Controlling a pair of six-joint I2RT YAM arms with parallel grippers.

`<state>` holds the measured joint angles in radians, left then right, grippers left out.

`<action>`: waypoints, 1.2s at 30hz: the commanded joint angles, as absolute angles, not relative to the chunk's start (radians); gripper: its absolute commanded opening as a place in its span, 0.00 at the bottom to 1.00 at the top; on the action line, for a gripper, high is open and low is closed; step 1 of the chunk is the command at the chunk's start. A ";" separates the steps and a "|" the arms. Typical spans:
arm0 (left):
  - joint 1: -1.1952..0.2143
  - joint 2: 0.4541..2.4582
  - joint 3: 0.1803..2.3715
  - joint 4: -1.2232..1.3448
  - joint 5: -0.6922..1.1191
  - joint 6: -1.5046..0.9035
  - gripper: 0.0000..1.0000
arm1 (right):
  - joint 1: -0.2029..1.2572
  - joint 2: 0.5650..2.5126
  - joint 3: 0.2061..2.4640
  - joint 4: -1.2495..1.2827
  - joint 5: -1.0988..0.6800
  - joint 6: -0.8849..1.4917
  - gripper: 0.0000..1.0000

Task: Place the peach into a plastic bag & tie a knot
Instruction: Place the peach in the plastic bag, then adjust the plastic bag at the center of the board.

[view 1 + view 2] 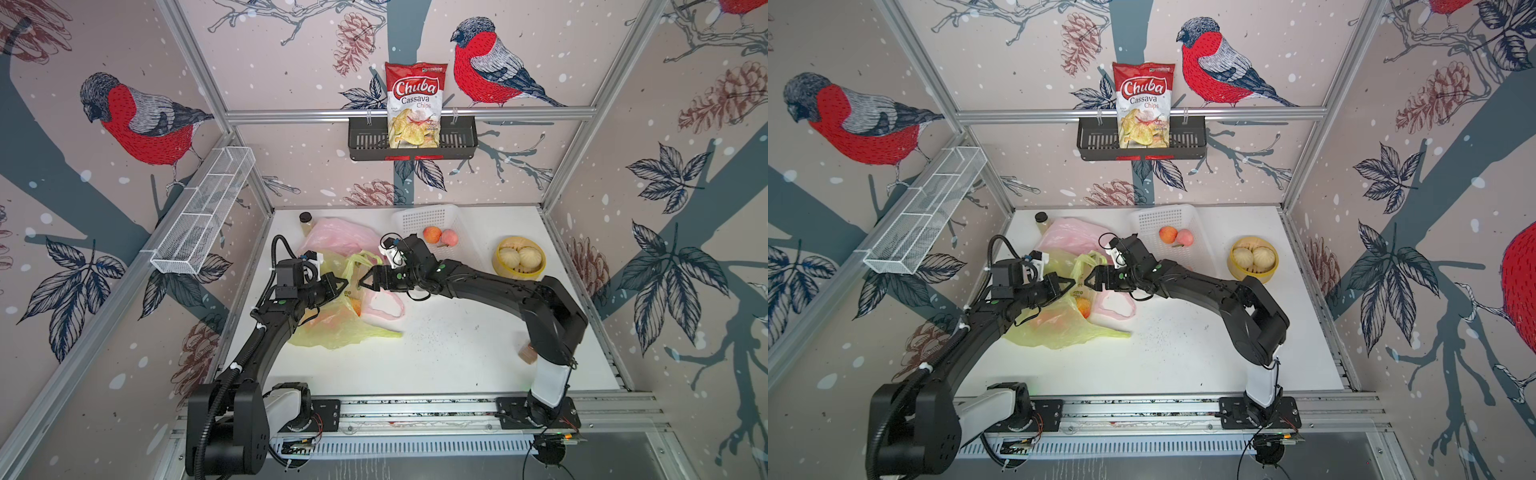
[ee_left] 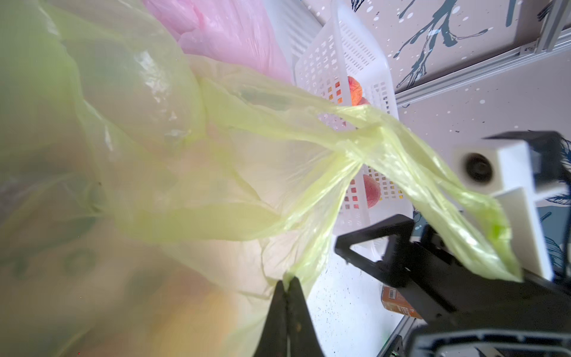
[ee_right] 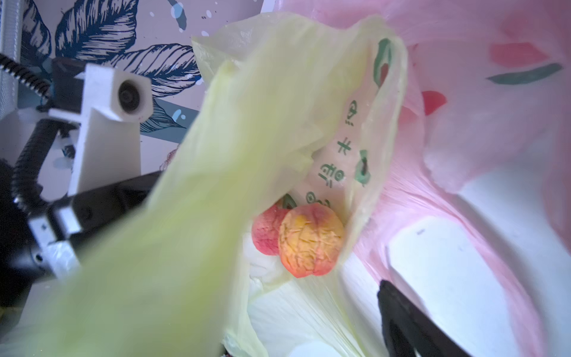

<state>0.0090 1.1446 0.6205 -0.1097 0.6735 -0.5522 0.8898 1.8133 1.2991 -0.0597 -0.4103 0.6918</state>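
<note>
A yellow-green plastic bag (image 1: 332, 330) (image 1: 1059, 332) lies on the white table's left half, its mouth and handles raised. A peach (image 1: 356, 306) (image 1: 1084, 308) (image 3: 310, 241) rests inside it near the mouth, with a second peach (image 3: 265, 230) behind it. My left gripper (image 1: 344, 285) (image 1: 1072, 284) (image 2: 289, 279) is shut on a fold of the bag's film. Facing it, my right gripper (image 1: 362, 282) (image 1: 1088, 282) stands open at the bag's mouth. In the right wrist view one black finger (image 3: 398, 318) shows beside the film; the other is hidden behind it. A handle (image 2: 432, 191) drapes over the right gripper's body.
A pink bag (image 1: 336, 235) lies behind the yellow-green one, its handle loop (image 1: 386, 305) under the right gripper. A white basket (image 1: 424, 218) holds two more peaches (image 1: 432, 234). A bottle (image 1: 306, 222), a bun steamer (image 1: 519, 257) and a small brown jar (image 1: 527, 353) also stand on the table.
</note>
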 commanded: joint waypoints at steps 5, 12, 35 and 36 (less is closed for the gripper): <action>0.012 1.165 0.618 -0.058 0.654 -0.558 0.00 | 0.908 1.564 1.061 -0.155 -0.247 0.605 0.71; 0.010 1.124 0.678 -0.188 0.611 -0.509 0.43 | 0.920 1.430 0.888 -0.098 -0.208 0.635 0.68; -0.729 1.460 1.209 -0.636 -0.357 0.106 0.67 | 0.852 1.335 0.751 -0.098 -0.208 0.660 0.95; -0.730 1.502 1.226 -0.647 -0.363 0.126 0.68 | 0.853 1.325 0.742 -0.096 -0.209 0.661 0.95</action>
<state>-0.7216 1.4197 1.1786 -0.5644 -0.2249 0.0280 0.8528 1.3468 0.7582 -0.1066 -0.2115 0.6548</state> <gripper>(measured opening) 0.672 0.949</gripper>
